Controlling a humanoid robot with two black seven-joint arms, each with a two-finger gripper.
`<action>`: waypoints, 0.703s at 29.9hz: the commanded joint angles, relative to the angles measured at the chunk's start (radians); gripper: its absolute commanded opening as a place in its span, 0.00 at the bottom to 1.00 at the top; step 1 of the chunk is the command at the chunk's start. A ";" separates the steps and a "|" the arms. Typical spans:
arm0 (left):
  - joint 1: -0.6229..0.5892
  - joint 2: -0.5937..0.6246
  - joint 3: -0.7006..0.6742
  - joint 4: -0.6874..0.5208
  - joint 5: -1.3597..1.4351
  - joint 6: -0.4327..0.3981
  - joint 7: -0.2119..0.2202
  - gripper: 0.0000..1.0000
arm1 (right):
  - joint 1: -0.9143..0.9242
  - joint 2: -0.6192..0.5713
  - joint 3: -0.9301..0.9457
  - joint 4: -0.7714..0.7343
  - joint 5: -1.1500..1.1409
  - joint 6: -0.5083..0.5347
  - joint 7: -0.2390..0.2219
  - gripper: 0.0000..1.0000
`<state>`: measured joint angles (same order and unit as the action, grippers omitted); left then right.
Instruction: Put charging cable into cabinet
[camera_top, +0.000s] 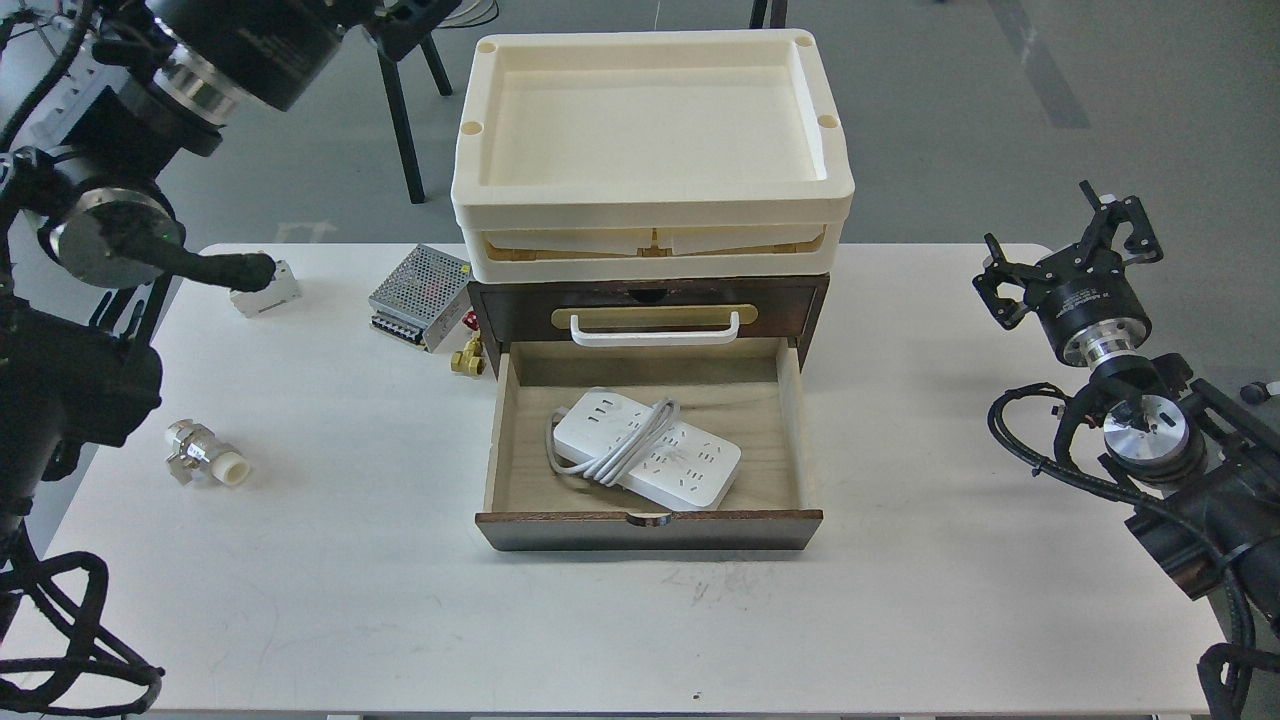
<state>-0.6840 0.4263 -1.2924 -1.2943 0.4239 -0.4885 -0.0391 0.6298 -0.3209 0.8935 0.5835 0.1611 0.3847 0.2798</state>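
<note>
**Q:** What lies nearest the viewer?

**A:** Bare white table (640, 630). Beyond it stands the cabinet (650, 300), its lower drawer (648, 528) pulled open. The power strip (645, 450) lies flat inside, cord looped over its left half.

**Q:** What surrounds it?

**A:** At nine o'clock, well apart, a small metal fitting (205, 457). At eleven o'clock, a brass valve (468, 357) beside the cabinet, then a silver perforated box (418, 296), then a white circuit breaker (265, 293) partly hidden by the left arm. Cream trays (650, 150) sit on the cabinet at twelve o'clock.

**Q:** And the grippers? Any writing?

**A:** The right gripper (1085, 245), at three o'clock, has its jaws spread, holding nothing. The left gripper is out of view. No writing is legible.
</note>
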 joint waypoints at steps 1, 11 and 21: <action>0.027 0.025 -0.081 0.179 -0.150 0.000 0.007 0.99 | 0.002 0.000 0.002 -0.001 0.001 -0.026 0.001 1.00; 0.035 0.062 -0.074 0.642 -0.332 0.000 0.008 0.99 | 0.021 0.000 0.001 -0.027 0.000 -0.058 -0.007 1.00; 0.118 -0.007 -0.018 0.739 -0.332 0.000 0.005 0.99 | 0.022 0.002 0.022 -0.033 0.017 -0.052 -0.016 1.00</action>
<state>-0.5899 0.4379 -1.3125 -0.5539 0.0911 -0.4887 -0.0334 0.6544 -0.3191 0.9113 0.5488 0.1764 0.3319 0.2709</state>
